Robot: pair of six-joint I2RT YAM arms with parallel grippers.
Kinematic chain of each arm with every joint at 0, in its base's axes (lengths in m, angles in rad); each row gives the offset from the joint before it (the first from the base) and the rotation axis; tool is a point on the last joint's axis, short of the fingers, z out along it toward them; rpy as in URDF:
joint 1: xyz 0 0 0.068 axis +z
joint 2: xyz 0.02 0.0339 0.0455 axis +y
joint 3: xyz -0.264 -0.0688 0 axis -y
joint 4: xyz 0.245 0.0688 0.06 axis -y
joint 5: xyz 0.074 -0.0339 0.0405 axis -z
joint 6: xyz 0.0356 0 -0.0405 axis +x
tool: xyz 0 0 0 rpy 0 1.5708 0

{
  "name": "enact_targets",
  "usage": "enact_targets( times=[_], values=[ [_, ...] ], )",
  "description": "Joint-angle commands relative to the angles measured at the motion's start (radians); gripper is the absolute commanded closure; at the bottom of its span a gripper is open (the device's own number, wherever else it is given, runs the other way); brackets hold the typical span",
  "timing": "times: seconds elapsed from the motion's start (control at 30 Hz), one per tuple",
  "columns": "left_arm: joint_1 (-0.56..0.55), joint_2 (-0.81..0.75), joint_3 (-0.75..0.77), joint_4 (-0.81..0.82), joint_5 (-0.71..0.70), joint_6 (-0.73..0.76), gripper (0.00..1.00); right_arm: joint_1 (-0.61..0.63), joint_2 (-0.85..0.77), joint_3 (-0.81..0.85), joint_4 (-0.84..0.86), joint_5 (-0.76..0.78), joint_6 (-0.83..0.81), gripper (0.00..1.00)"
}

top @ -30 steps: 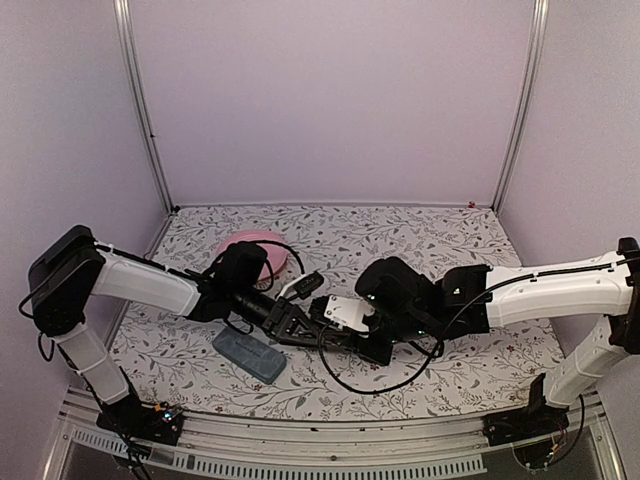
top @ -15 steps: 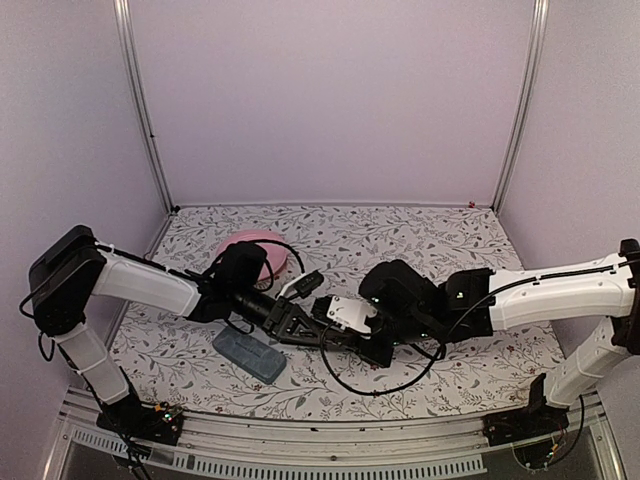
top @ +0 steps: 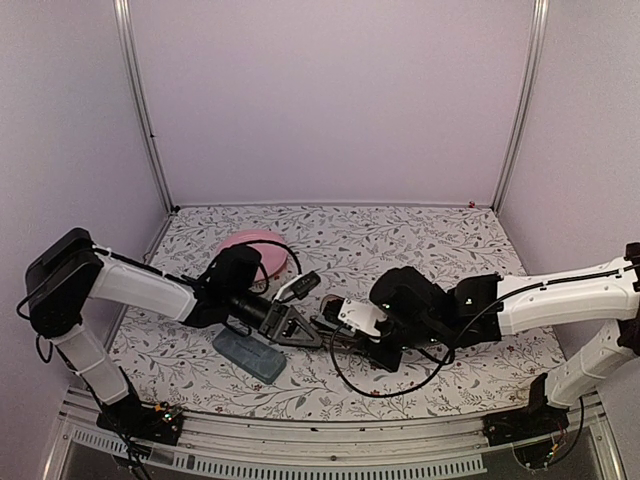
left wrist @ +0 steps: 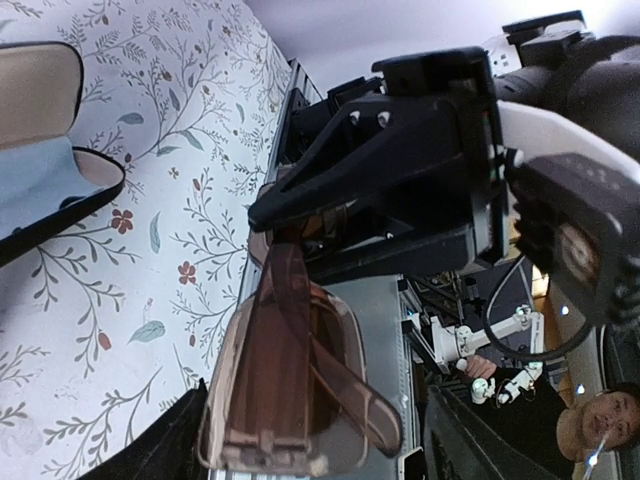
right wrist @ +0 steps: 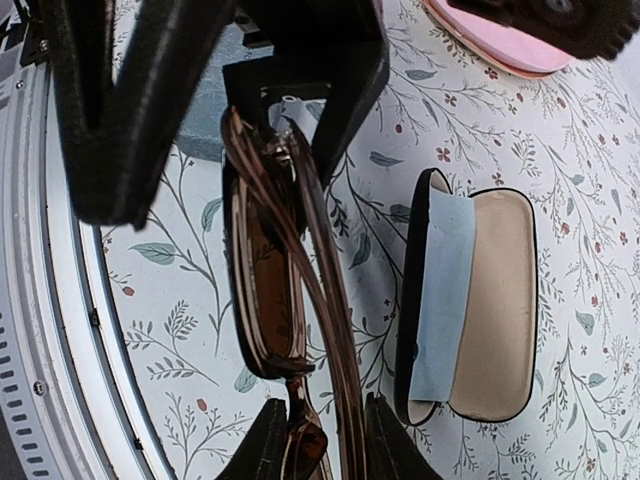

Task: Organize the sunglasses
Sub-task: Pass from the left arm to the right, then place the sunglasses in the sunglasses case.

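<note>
Right gripper (right wrist: 325,445) pinches one end of the reddish-brown sunglasses (right wrist: 265,290). Left gripper (left wrist: 318,400) straddles them (jaws wide). Open black case (right wrist: 490,300) lies near the middle of the counter. They look light, brittle and slippery, so I would grip near the hinge.

On the flower-patterned counter (top: 400,235), 2 cases are seen. A grey-blue case (top: 249,354) is laid shut at the near left. A black case (right wrist: 500,300) is spread open, beige-lined, with a pale blue cloth (right wrist: 440,300) inside. A pink item (top: 255,242) is set farther left.
</note>
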Motion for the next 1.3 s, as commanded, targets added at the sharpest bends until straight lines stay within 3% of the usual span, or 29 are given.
enact_targets(
  times=[0.0,0.33,0.67,1.27],
  values=[
    [0.031,-0.078,-0.046,0.033,-0.045,0.030,0.26,-0.056,-0.067,-0.038,0.039,-0.045,0.046,0.73],
    [0.068,-0.203,-0.058,-0.176,-0.423,0.189,0.26,-0.313,-0.021,-0.042,0.064,-0.286,0.147,0.72],
    [0.067,-0.189,-0.072,-0.140,-0.686,0.202,0.25,-0.407,0.186,0.085,0.064,-0.468,0.229,0.73],
    [0.038,-0.096,-0.086,-0.033,-0.769,0.210,0.26,-0.412,0.300,0.104,0.109,-0.608,0.266,0.76]
  ],
)
